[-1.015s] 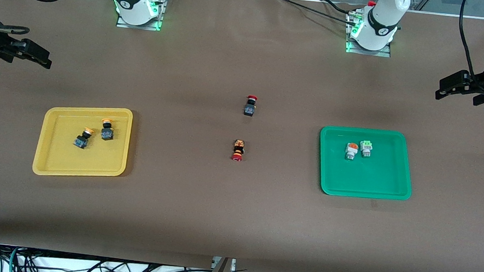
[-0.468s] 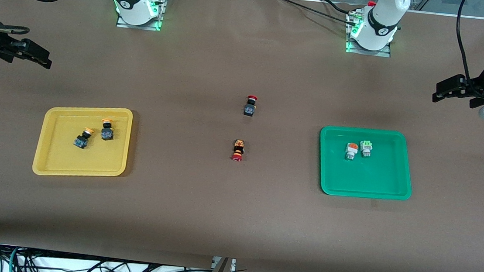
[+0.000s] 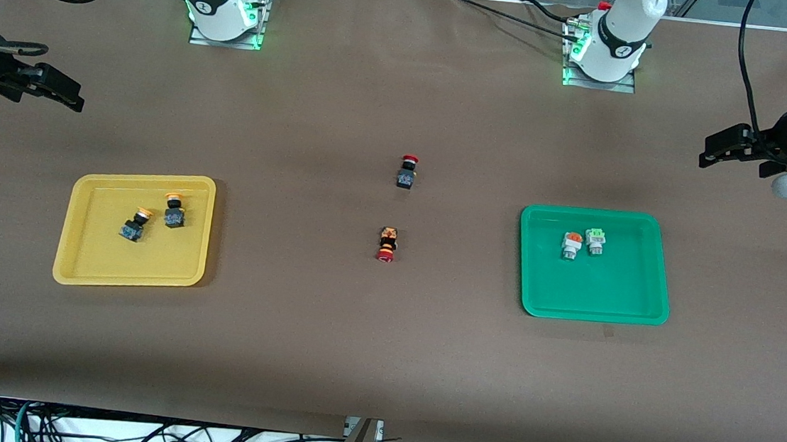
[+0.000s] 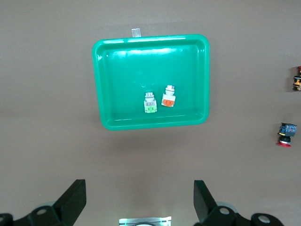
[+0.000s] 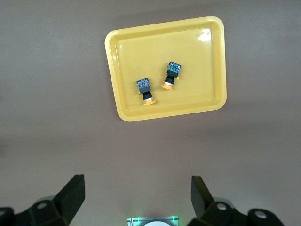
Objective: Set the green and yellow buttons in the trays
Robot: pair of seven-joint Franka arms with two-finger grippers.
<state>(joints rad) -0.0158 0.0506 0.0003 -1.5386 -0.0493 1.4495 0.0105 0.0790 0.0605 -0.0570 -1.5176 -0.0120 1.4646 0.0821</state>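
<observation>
The yellow tray (image 3: 83, 261) holds two yellow-capped black buttons (image 3: 136, 224) (image 3: 174, 212); both show in the right wrist view (image 5: 146, 91) (image 5: 171, 75) in that tray (image 5: 209, 61). The green tray (image 3: 636, 299) holds an orange-capped white button (image 3: 571, 245) and a green-capped white button (image 3: 595, 240); the left wrist view shows them (image 4: 168, 97) (image 4: 150, 102) in that tray (image 4: 113, 70). My left gripper (image 3: 717, 149) is open and empty, high over the left arm's end of the table. My right gripper (image 3: 66, 94) is open and empty, high over the right arm's end.
Two red-capped black switches lie on the brown table between the trays: one (image 3: 407, 171) farther from the front camera, one (image 3: 386, 243) nearer. Both show at the edge of the left wrist view (image 4: 286, 133) (image 4: 297, 82).
My left gripper has drifted slightly toward the middle of the table. The right arm, buttons and trays have not moved.
</observation>
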